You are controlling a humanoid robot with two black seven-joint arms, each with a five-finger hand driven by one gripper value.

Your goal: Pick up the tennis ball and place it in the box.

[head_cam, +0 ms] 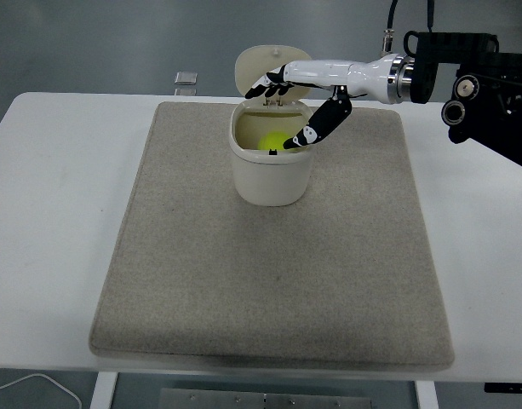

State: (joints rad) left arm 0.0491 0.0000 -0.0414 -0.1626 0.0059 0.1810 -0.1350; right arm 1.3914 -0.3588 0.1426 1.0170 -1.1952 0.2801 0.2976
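The yellow-green tennis ball (272, 141) lies inside the cream box (271, 183), which stands on the far middle of the grey mat with its lid (259, 64) hinged open at the back. My right hand (286, 109) hovers just above the box's opening. Its fingers (269, 83) are spread and its thumb (318, 123) points down toward the box's right rim. The hand holds nothing. The left arm is out of view.
A grey mat (269, 281) covers most of the white table (48, 213). A small grey square object (186, 78) shows beyond the table's far edge, left of the box. A white cable (31, 385) shows below the table's near left edge.
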